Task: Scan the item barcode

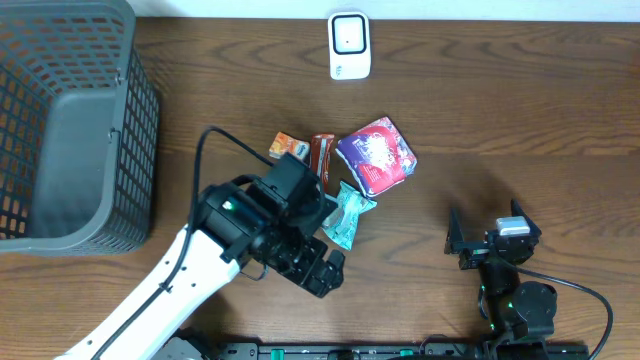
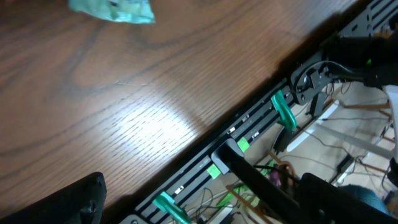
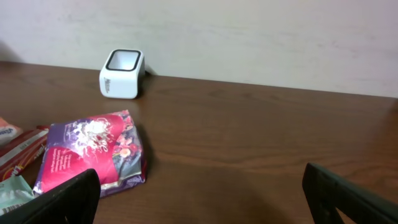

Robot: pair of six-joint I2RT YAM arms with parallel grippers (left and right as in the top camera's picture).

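Four items lie mid-table: a purple pouch [image 1: 376, 154] [image 3: 93, 152], a teal packet [image 1: 349, 214] [image 2: 115, 9], a red-brown bar [image 1: 322, 155] [image 3: 18, 149] and an orange packet [image 1: 289, 147]. The white barcode scanner [image 1: 349, 45] [image 3: 122, 73] stands at the far edge. My left gripper [image 1: 328, 270] [image 2: 205, 205] hangs open over the table's near edge, just below the teal packet, holding nothing. Right gripper [image 1: 492, 228] [image 3: 202, 199] rests open and empty at the near right, facing the scanner, with the purple pouch some way off to its left.
A large grey mesh basket [image 1: 70, 120] fills the far left corner. Beyond the table's near edge run a black rail with green clips [image 2: 283, 112] and loose cables. Bare wood lies between the items and the right gripper.
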